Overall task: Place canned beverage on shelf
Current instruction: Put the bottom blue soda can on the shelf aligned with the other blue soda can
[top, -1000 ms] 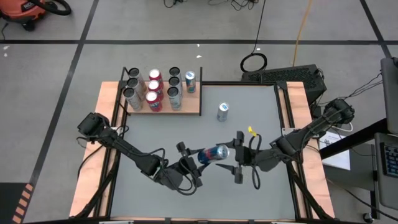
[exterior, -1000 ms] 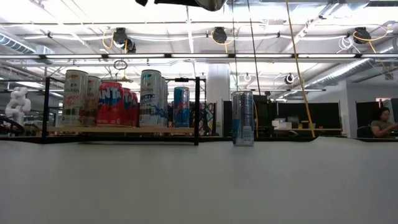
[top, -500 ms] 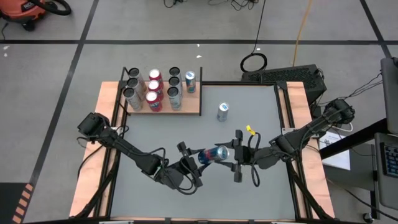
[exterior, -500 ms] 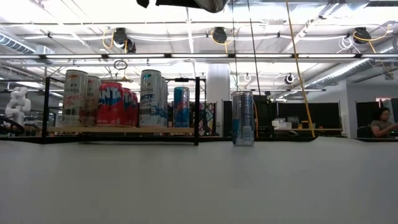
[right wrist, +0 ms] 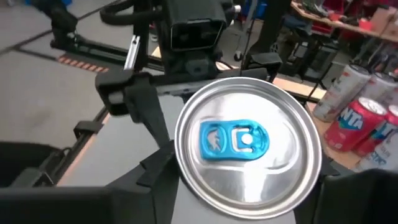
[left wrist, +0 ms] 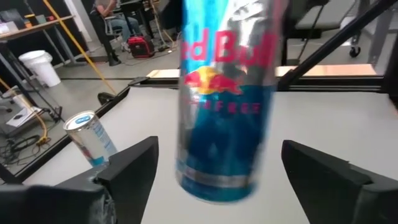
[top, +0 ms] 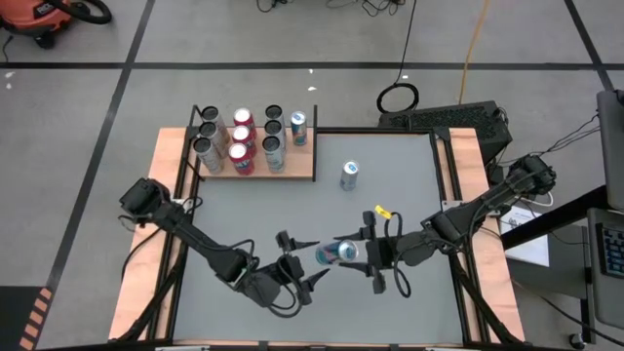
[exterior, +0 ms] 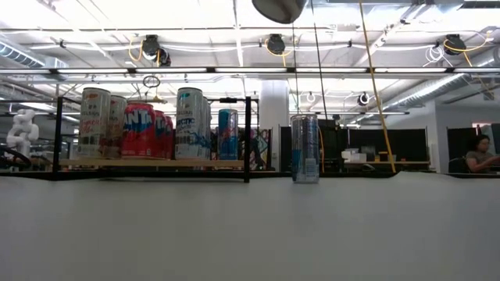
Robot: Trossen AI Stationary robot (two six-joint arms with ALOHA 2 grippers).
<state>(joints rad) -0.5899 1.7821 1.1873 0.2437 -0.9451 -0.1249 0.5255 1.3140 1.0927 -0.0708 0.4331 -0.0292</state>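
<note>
Several cans already stand on the shelf (top: 303, 164), which sits in the far-left corner of the table (top: 292, 214), so part of the stocking looks done. Bare board remains along the shelf's right edge.

Both arms meet over the middle of the table, nearer its front edge. The right gripper (top: 368, 256) grips the held can (top: 336, 253) by its sides, lid towards that wrist's camera. The left gripper (top: 304, 261) has its jaws spread wide on either side of the same can, clear of it. I judge the can to be carried by the right arm alone, well apart from the shelf, so the carry and set-down are yet to come. A second loose can (top: 349, 175) stands upright on the table near the shelf's right edge, and it too seems to be waiting its turn.

Writing: the held can shows "Red Bull" in red letters on silver and blue, with the ending "FREE" readable below the emblem. Red cans (exterior: 141, 131) on the shelf show the letters "NTA". The held can's lid carries a blue pull tab (right wrist: 234, 140). The loose can's label cannot be read.
</note>
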